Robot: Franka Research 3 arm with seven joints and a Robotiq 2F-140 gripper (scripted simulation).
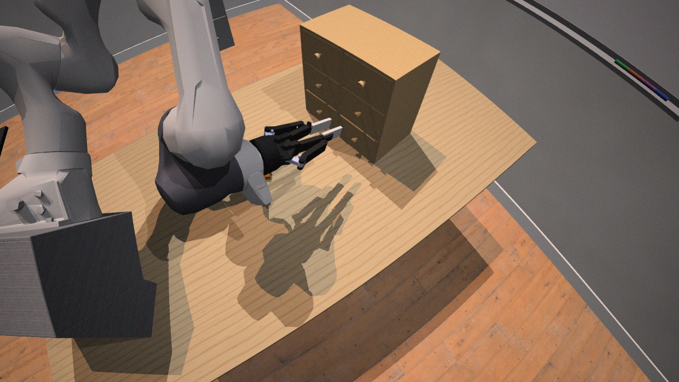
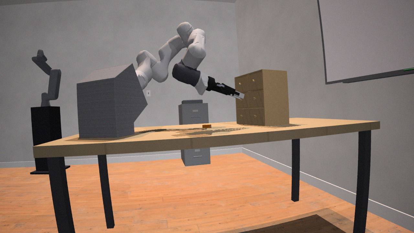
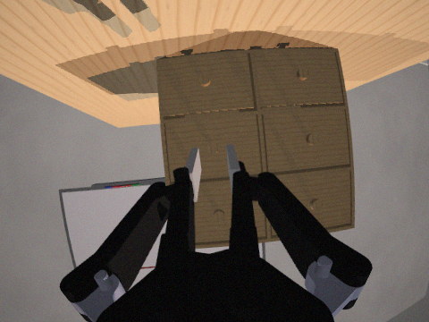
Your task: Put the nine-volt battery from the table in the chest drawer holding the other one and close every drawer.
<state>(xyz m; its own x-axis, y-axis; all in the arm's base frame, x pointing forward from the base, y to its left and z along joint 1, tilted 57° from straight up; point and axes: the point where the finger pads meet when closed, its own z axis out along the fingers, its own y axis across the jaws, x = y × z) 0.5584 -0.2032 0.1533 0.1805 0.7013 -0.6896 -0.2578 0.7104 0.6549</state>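
Note:
The small chest (image 1: 370,42) (image 2: 276,98) (image 3: 299,121) stands upright with six drawers in two columns of three. All drawers look pushed in, and their contents are hidden. My gripper (image 1: 334,125) (image 2: 241,96) (image 3: 213,157) is partly open with nothing between its fingers. It slopes down toward the chest's front. In the upside-down wrist view the fingertips appear over the middle drawer of the left column, with its faint knob between them. The nine-volt battery (image 1: 268,176) (image 2: 206,126), orange, lies on the table below and behind the gripper, mostly hidden in the top view.
The table (image 1: 455,156) (image 2: 332,123) carries the chest near its far end. A large grey block (image 1: 95,280) (image 2: 107,107) stands at the other end, by the arm's base. A grey filing cabinet (image 2: 195,158) stands behind the table. The whiteboard (image 2: 370,37) (image 3: 103,224) is on the wall beyond the chest.

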